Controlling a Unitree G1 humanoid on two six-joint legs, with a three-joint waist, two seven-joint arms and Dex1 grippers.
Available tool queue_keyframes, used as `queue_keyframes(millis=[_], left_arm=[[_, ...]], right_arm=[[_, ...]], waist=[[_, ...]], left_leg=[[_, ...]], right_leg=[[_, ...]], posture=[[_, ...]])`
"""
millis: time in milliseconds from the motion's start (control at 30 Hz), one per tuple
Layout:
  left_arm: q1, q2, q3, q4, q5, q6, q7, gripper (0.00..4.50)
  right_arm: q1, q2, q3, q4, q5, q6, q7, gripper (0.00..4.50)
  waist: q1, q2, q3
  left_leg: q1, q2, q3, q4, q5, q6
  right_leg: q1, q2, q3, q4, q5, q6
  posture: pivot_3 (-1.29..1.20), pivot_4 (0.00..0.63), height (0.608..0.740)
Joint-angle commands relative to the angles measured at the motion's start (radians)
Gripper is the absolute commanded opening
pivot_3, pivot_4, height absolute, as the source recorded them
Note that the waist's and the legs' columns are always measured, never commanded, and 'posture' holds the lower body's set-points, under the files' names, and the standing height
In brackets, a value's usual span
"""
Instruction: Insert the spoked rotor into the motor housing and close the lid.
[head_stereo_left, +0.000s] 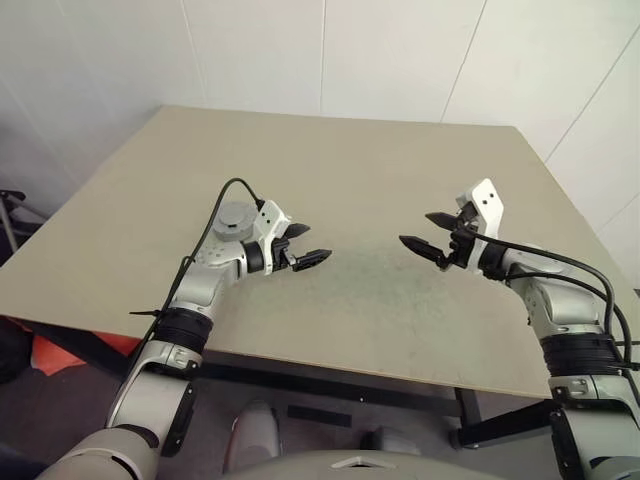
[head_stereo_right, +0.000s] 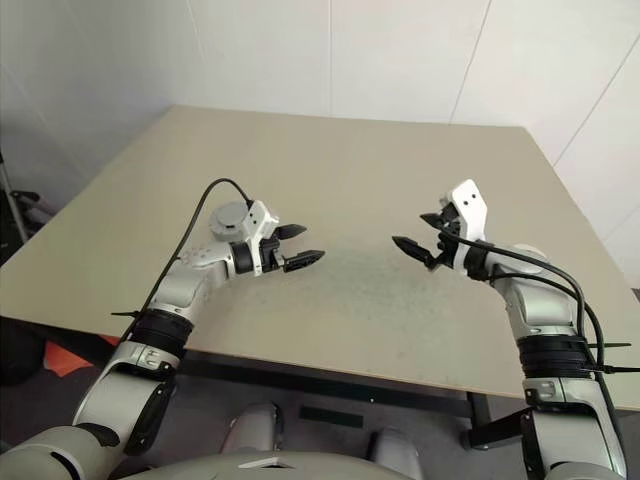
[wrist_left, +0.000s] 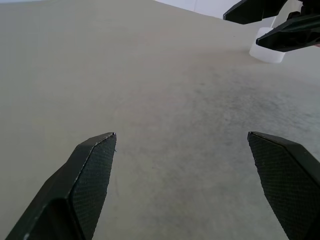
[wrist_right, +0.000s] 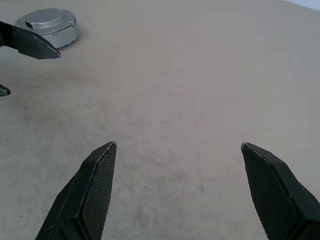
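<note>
So both claws are just hanging there released. The left gripper (head_stereo_left: 312, 243) and the right gripper (head_stereo_left: 418, 230) face each other over the middle of the table (head_stereo_left: 380, 160), jaws spread wide, nothing in either. What matters is where the motor housing (head_stereo_left: 237, 217) sits. It's left of centre in the head view, just up and left of the left claw's fingertips, tucked right beside that wrist, so it's behind the claw rather than in front of it. The right claw is well apart from it, so the left arm is clearly the nearer one, though I'd guess it has to pull back or swing round to get at it. From the right wrist view the housing is in the upper left corner, flat on the table with its axis upright: a short silver-grey metal puck with smooth walls. Its top looks like a flat grey lid (wrist_right: 45, 19) already seated, though I can't be sure. The tabletop is matte beige with faint scuffs, and the finger pads are black with a fine knurled texture.
</note>
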Motion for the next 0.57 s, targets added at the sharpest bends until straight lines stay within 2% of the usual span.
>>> queue_keyframes(millis=[33,567], left_arm=[[-0.006,0.007,0.012,-0.042,0.001,-0.007,0.005,4.46],[-0.019,0.009,0.025,-0.029,0.002,-0.011,0.010,4.46]], right_arm=[[-0.012,0.006,0.001,-0.030,0.000,-0.007,0.002,4.50],[-0.043,0.004,-0.009,-0.002,-0.011,-0.007,-0.026,4.50]], waist=[[0.000,0.000,0.000],[-0.001,0.000,0.000]], left_leg=[[0.000,0.000,0.000,0.000,0.000,0.000],[0.000,0.000,0.000,0.000,0.000,0.000]], right_leg=[[0.000,0.000,0.000,0.000,0.000,0.000],[-0.001,0.000,0.000,0.000,0.000,0.000]], posture=[[0.00,0.000,0.740],[0.00,0.000,0.740]])
